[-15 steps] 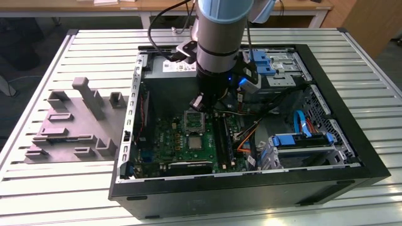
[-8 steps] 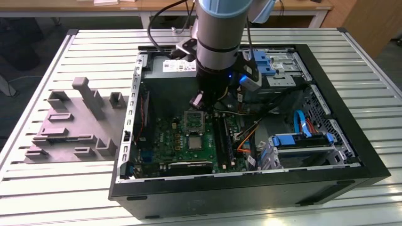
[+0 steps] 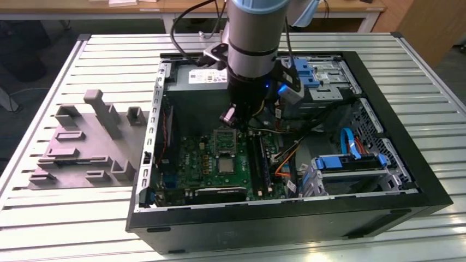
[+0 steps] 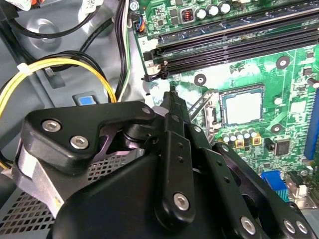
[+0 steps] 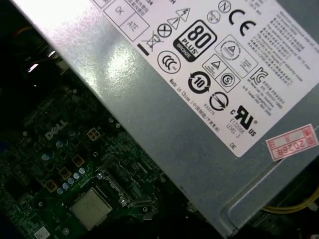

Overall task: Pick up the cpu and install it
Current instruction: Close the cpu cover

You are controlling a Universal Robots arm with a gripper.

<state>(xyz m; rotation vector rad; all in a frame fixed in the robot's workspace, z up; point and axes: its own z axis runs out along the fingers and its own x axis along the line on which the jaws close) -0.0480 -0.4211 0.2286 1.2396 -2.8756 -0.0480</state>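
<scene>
The arm's hand (image 3: 234, 121) hangs inside the open computer case (image 3: 393, 164), just over the upper end of the green circuit board (image 3: 196, 169). The cpu (image 3: 226, 164) lies flat in its socket on the board, below the hand and apart from it. Well off toward the exterior view's left, a grey holder block (image 3: 80, 144) sits on the slatted tabletop (image 3: 65, 218).

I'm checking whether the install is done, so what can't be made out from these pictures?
- Whether the cpu is fully seated: it lies in the socket in both wrist views, but its contacts are hidden beneath it.
- The gripper tips: in the second wrist view, its own black linkage covers them.
- The green circuit board: in the exterior view, the arm hides its far part.
</scene>
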